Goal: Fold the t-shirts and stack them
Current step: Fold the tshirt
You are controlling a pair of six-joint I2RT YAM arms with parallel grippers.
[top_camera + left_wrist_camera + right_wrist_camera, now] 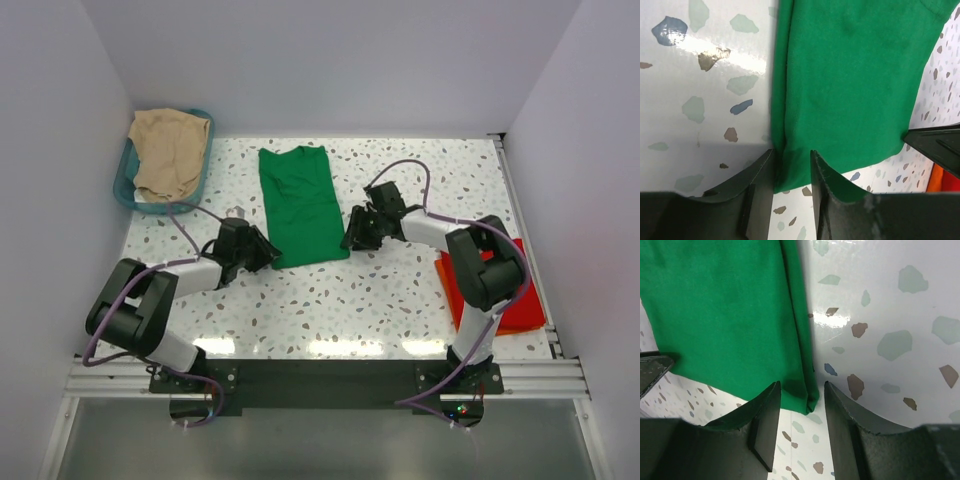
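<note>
The bright green t-shirt (300, 205) lies flat mid-table, folded into a long strip running away from me. My left gripper (268, 255) is at its near left corner. In the left wrist view my gripper (792, 155) is open and its fingers straddle that corner of the shirt (850, 85). My right gripper (352, 235) is at the near right corner. In the right wrist view it (802, 385) is open, with the shirt's corner (730, 315) between its fingers. The red-orange t-shirt (500, 290) lies folded at the right edge, partly under the right arm.
A teal basket (125, 190) holding beige cloth (170, 145) stands at the back left corner. White walls close in the left, back and right sides. The table's metal rail runs along the near edge by the arm bases.
</note>
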